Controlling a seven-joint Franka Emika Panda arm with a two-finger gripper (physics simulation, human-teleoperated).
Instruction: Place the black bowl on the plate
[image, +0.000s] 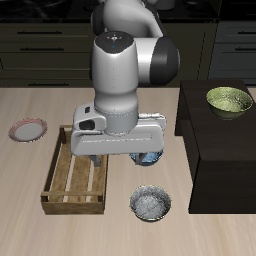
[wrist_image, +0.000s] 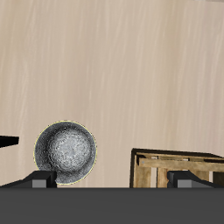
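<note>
The plate (image: 28, 129) lies near one side edge of the bench (image: 30, 225), with the wooden crate (image: 76, 172) beside it toward the middle. The arm hangs over the crate's far side, its gripper (wrist_image: 112, 180) above bare bench; the fingers stand apart. The black bowl (image: 151, 204) sits upright near the front edge, 1 blue bowl (image: 148, 158) behind it. The yellow-green bowl (image: 229, 100) rests on the dark cabinet (image: 215, 150).
</note>
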